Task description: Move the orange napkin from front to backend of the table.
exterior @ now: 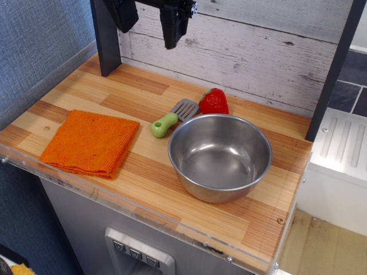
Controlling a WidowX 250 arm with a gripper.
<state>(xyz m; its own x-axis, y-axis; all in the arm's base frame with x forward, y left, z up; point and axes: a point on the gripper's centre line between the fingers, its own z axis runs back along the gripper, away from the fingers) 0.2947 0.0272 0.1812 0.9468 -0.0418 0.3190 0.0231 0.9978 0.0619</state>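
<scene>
Matte black, blocky pincer [174, 26] with small white markings.

back-left table [109, 91] bare | right: bowl [219, 157], spatula [172, 117], strawberry [214, 102]

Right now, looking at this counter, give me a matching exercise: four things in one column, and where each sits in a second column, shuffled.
Things:
1. orange napkin
2. steel bowl
3. toy strawberry
4. gripper

Places:
A. raised above the back of the table, touching nothing
B. front left, near the clear edge
C. behind the bowl, beside the spatula
D. right of the middle, largest item

Pairs: 1-B, 2-D, 3-C, 4-A
</scene>
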